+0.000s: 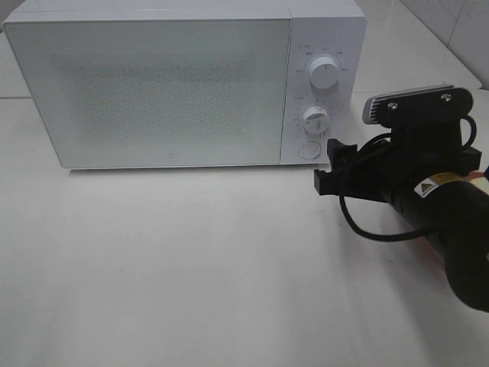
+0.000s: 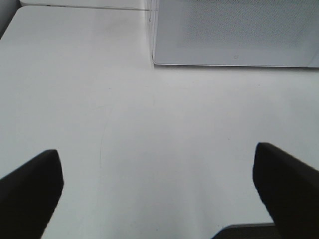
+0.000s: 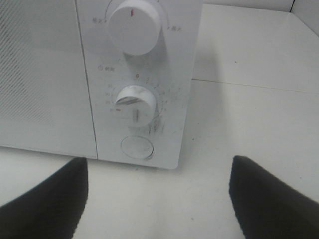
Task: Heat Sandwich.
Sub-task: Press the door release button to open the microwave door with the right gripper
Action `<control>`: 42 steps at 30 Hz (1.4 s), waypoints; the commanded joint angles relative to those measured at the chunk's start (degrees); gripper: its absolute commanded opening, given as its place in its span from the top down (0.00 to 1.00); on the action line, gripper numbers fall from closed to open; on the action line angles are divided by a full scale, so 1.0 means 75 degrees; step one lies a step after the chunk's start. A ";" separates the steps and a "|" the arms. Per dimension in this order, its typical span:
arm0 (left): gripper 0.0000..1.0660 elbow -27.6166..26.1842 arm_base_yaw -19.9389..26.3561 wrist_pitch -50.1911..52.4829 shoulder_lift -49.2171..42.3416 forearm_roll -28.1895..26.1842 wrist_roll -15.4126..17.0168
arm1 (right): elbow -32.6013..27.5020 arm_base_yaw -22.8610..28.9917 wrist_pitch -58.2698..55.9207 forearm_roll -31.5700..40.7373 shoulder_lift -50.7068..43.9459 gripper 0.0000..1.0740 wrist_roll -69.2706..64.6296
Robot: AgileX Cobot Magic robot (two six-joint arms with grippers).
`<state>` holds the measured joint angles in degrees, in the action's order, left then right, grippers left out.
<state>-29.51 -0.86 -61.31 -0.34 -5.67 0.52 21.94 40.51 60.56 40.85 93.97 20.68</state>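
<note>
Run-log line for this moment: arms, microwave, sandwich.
microwave: door shut | right gripper: open, empty, facing round button | left gripper: open, empty, over table | sandwich: not visible

Kitchen-style tabletop [image 1: 191, 290] with white microwave [image 1: 153, 88]

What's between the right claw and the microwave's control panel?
Only bare tabletop between the open right claw and the control panel; the right wrist view shows it.
</note>
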 commanded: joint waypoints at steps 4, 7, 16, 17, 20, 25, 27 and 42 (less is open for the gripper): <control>0.08 0.0015 0.0015 0.0023 -0.0138 -0.0092 0.0053 | -0.0015 0.0420 0.0443 0.0237 0.0367 0.30 -0.0145; 0.08 0.0015 0.0015 0.0023 -0.0138 -0.0092 0.0053 | -0.0015 0.0420 0.0466 0.0229 0.0390 0.30 -0.0565; 0.08 0.0015 0.0015 0.0023 -0.0138 -0.0092 0.0053 | -0.0015 0.0420 0.0504 0.0214 0.0390 0.30 -0.1887; 0.08 0.0015 0.0015 0.0023 -0.0138 -0.0092 0.0053 | -0.0015 0.0420 0.0504 0.0214 0.0390 0.30 -0.2139; 0.08 0.0015 0.0015 0.0023 -0.0138 -0.0092 0.0053 | -0.0015 0.0420 0.0504 0.0214 0.0390 0.30 -0.3400; 0.08 0.0015 0.0015 0.0023 -0.0138 -0.0092 0.0053 | -0.0015 0.0420 0.0504 0.0214 0.0390 0.30 -0.5378; 0.08 0.0015 0.0015 0.0023 -0.0138 -0.0092 0.0053 | -0.0015 0.0420 0.0504 0.0214 0.0390 0.30 -0.6173; 0.08 0.0015 0.0015 0.0023 -0.0138 -0.0092 0.0053 | -0.0015 0.0420 0.0535 0.0214 0.0390 0.30 -1.1612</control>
<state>-29.51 -0.86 -61.31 -0.34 -5.67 0.52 21.94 43.49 64.11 42.74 97.06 -60.05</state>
